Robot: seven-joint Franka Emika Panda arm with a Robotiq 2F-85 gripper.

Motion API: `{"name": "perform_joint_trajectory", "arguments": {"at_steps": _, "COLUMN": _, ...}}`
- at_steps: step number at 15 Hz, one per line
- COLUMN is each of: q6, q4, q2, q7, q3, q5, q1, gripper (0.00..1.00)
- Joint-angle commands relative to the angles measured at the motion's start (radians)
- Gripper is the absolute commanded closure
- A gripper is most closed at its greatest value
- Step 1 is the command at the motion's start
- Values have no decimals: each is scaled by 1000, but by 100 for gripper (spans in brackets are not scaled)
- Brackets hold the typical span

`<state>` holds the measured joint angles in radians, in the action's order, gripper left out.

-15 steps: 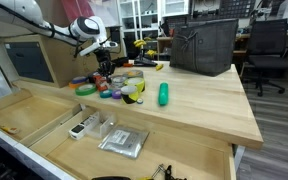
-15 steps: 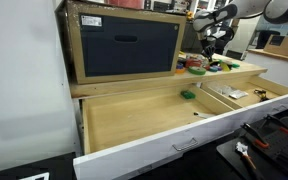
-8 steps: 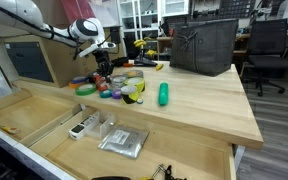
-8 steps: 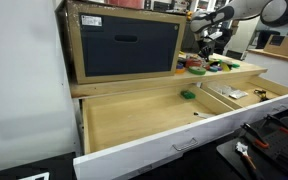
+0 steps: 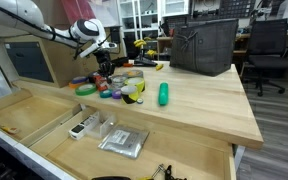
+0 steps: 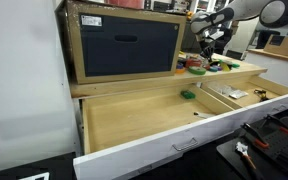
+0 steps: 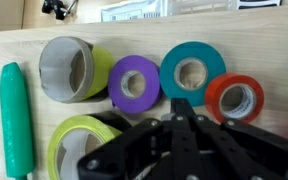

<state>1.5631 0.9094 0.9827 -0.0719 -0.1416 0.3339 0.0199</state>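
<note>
My gripper (image 7: 181, 106) is shut, its fingers pressed together with nothing visible between them. It hangs just above a cluster of tape rolls on the wooden table. In the wrist view its tip lies between the purple roll (image 7: 134, 82), the teal roll (image 7: 191, 72) and the red roll (image 7: 235, 98). A grey roll (image 7: 68, 68) and a yellow-green roll (image 7: 81, 146) lie to the left, and a green marker (image 7: 15, 115) lies at the far left. In both exterior views the gripper (image 5: 105, 70) (image 6: 208, 46) points down over the rolls (image 5: 108, 89).
A green marker (image 5: 163, 94) lies on the table (image 5: 204, 105) beside the rolls. A black bin (image 5: 203, 45) stands behind, and an office chair (image 5: 269, 50) beyond it. An open drawer (image 5: 44, 125) holds a packet (image 5: 122, 142) and small items. A wooden cabinet (image 6: 124, 45) stands over a long drawer (image 6: 144, 120).
</note>
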Motion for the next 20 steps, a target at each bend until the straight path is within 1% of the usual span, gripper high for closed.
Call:
{"name": "perform_joint_trajectory", "arguments": {"at_steps": 1, "q6": -58, "q4": -64, "q2": 41, "q7": 5, "q3": -14, "q5": 9, "q1": 0, "gripper": 100}}
{"name": "perform_joint_trajectory", "arguments": {"at_steps": 8, "q6": -76, "q4": -127, "q2": 86, "q7": 7, "q3": 5, "q5": -20, "q1": -4, "gripper": 100}}
{"name": "perform_joint_trajectory", "arguments": {"at_steps": 14, "q6": -67, "q4": -127, "q2": 80, "q7": -1, "q3": 17, "q5": -11, "q1": -20, "gripper": 100}}
{"name": "perform_joint_trajectory", "arguments": {"at_steps": 20, "q6": -63, "q4": -129, "q2": 82, "q7": 3, "q3": 12, "q5": -6, "q1": -22, "gripper": 100}}
